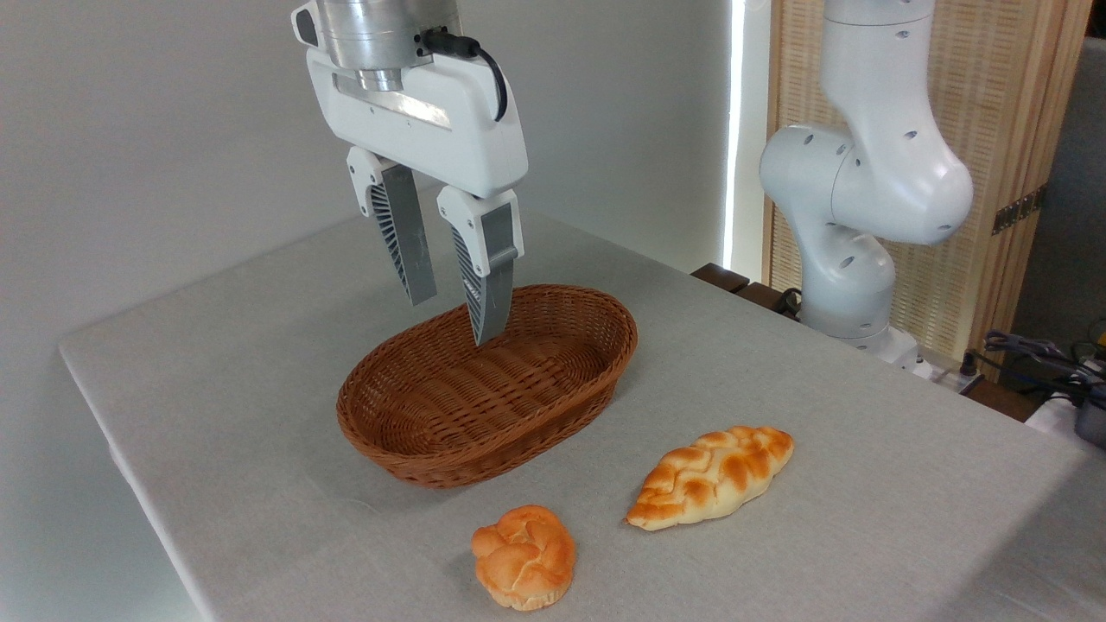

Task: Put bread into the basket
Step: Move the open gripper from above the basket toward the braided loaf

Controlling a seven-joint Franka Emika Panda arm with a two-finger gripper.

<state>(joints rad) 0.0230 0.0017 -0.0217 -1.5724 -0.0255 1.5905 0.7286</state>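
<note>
The long braided bread [710,476] lies flat on the grey table, to the right of and nearer the camera than the basket [432,449]. That oval reddish-brown wicker basket has nothing in it. My gripper [456,321] hangs above the basket's far rim, fingers pointing down and open, holding nothing. It is well away from the bread, up and to the left.
A small round knotted bun [524,556] sits near the table's front edge, left of the bread. The arm's white base [851,259] stands at the back right, with cables [1037,354] beside it. The table's left edge [130,466] runs well away from the basket.
</note>
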